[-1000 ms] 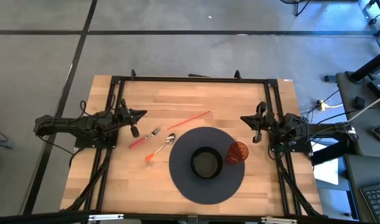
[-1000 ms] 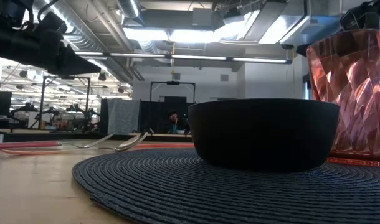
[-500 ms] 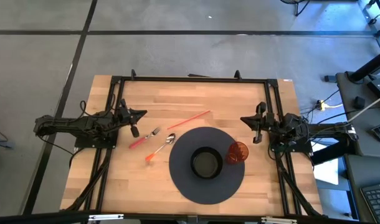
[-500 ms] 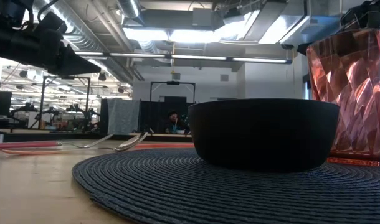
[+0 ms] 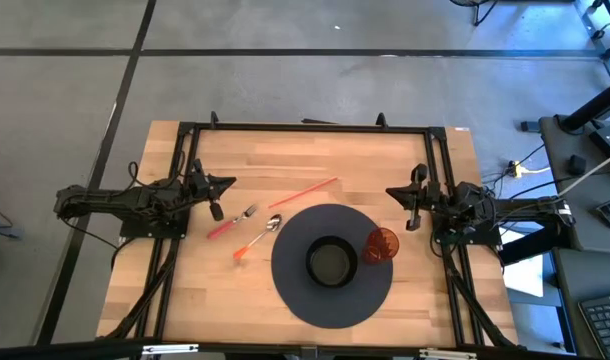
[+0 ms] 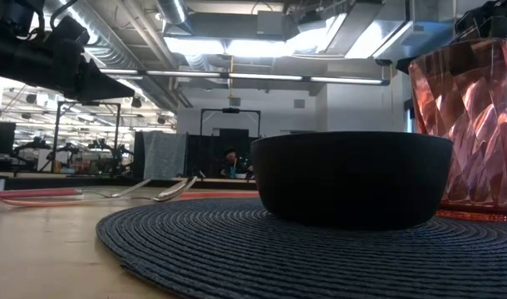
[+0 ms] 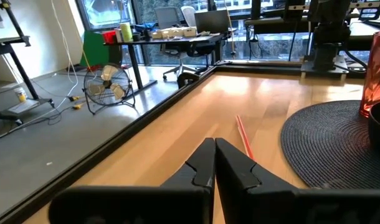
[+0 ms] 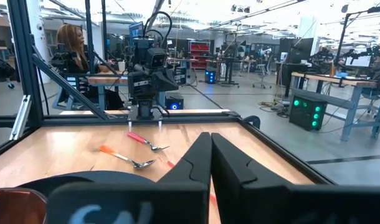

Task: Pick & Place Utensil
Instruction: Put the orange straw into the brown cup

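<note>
Utensils lie on the pale wooden surface (image 5: 235, 310) just beside the round dark woven placemat (image 5: 331, 295): a pink-handled metal fork (image 5: 232, 220), an orange-handled metal spoon (image 5: 256, 238) and a thin red straw (image 5: 302, 191). Left pincer (image 5: 216, 212) and right pincer (image 5: 409, 221) hover apart from the placemat, fingers together, empty.

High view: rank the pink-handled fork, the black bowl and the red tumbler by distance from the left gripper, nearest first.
From the left gripper:
1. Pink-handled metal fork, right beside it on bare wood.
2. Black bowl, at the centre of the dark placemat.
3. Red faceted tumbler, on the mat's right edge.
</note>
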You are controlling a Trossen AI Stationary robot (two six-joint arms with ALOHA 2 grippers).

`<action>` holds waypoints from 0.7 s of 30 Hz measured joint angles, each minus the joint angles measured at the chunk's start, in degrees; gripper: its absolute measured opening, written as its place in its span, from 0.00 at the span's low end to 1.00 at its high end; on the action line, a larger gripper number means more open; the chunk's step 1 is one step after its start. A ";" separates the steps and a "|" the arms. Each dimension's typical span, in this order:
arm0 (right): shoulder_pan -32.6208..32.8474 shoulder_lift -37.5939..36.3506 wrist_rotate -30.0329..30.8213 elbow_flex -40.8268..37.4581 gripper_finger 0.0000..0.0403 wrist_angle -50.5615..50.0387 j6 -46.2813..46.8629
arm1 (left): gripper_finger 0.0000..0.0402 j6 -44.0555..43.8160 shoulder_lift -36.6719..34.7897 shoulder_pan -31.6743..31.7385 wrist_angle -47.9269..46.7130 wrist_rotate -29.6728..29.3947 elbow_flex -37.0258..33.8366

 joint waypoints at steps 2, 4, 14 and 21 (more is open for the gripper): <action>0.00 0.00 0.00 0.00 0.02 0.00 -0.11 | 0.01 0.00 0.00 0.00 0.00 0.00 0.00; 0.00 0.01 0.00 0.00 0.02 0.00 -0.17 | 0.02 0.00 0.00 0.00 0.00 0.00 0.00; 0.00 0.02 0.00 0.00 0.02 -0.67 -0.28 | 0.01 0.00 0.00 0.00 0.00 0.00 0.00; 0.00 0.02 0.00 0.00 0.02 -1.05 0.84 | 0.02 0.00 0.00 0.00 0.01 0.00 0.00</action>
